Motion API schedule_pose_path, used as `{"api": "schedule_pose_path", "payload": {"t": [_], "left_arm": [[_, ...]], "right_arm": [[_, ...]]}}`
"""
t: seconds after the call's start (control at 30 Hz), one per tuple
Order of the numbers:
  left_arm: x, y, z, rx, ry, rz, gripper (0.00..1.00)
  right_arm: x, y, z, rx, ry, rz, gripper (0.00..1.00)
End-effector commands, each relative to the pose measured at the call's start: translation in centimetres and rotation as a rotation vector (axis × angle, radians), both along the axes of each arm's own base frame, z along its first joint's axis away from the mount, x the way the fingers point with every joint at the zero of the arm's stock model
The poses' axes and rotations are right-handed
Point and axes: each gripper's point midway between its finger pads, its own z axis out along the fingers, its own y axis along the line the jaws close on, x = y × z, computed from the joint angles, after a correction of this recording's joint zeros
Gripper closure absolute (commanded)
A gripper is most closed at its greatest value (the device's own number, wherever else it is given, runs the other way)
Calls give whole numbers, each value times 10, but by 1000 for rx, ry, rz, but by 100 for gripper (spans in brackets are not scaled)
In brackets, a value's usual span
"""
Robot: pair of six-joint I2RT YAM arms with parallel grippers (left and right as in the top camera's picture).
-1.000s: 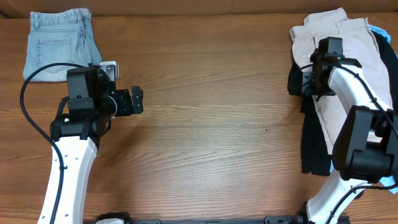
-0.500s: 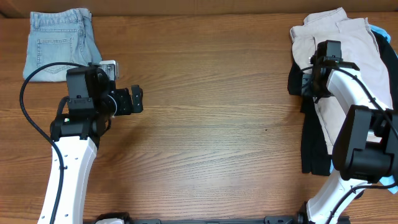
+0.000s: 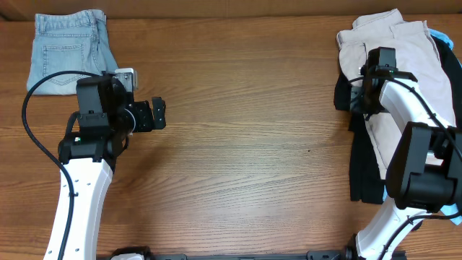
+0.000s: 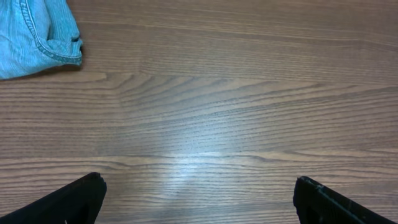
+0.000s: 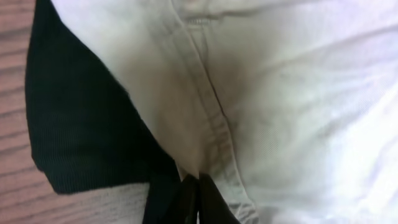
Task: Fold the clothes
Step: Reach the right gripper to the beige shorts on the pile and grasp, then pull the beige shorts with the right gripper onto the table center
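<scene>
At the near right of the table (image 3: 245,166), beside the right arm's base, a black garment (image 3: 363,173) trails towards the front edge, and it hangs close enough to slip off if the pile is dragged that way.

A little farther in, the right gripper (image 5: 198,198) has its fingers pressed together on the seam of the shorts (image 5: 280,93), right where the beige cloth meets the black. The pinch looks thin, only a ridge of seam, so it may slide out under the weight of a lift. I cannot tell whether a fold of the black garment is caught in the same pinch. If it is, both pieces would rise together and the pile would come apart untidily.

Level with it on the other side, the left gripper (image 4: 199,196) hangs spread wide over bare wood and holds nothing.

Between the two arms the tabletop lies open, and this looks like the best room for spreading the shorts flat. A pull leftward, away from the right edge, seems the safer way.

Farther back, the upper part of the shorts lies by the far right corner with light-blue cloth (image 3: 440,35) peeking from beneath. A pair of folded jeans (image 3: 68,50) sits at the far left corner, well apart from the pile, just beyond the left arm.
</scene>
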Motion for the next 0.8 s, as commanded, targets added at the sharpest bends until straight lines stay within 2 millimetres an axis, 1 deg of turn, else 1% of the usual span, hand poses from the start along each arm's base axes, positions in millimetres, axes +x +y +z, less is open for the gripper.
{"api": "schedule_pose_path", "payload": {"t": [0.0,0.07,0.13,0.2,0.3,0.37,0.43,0.5,0.6,0.7,0.73,0.77], "left_arm": [[7,-3,10,10,-35,-28,0],[9,-3,12,11,-51,-28,0],[12,-3,15,11,-65,-27,0],[14,-3,18,12,-80,-26,0],[17,-3,21,8,-95,-22,0],[18,-3,22,8,-101,-20,0],[18,-1,22,10,-102,-17,0],[18,3,22,10,-102,-6,0],[18,16,22,12,-101,28,0],[18,33,22,14,-101,73,0],[17,39,22,15,-101,88,0],[17,45,22,16,-101,104,0]], "right_arm": [[16,7,32,-6,-56,6,96],[22,20,61,14,-82,37,96],[25,41,88,58,-98,82,96],[24,69,116,103,-105,142,96],[17,117,144,152,-87,246,96],[7,157,153,192,-67,332,96],[-5,203,157,258,-45,433,96],[-22,252,157,319,-22,541,96],[-53,325,157,394,1,688,96],[-91,391,156,423,16,840,96],[-104,409,157,425,18,892,93],[-119,428,157,430,17,947,86]]}}
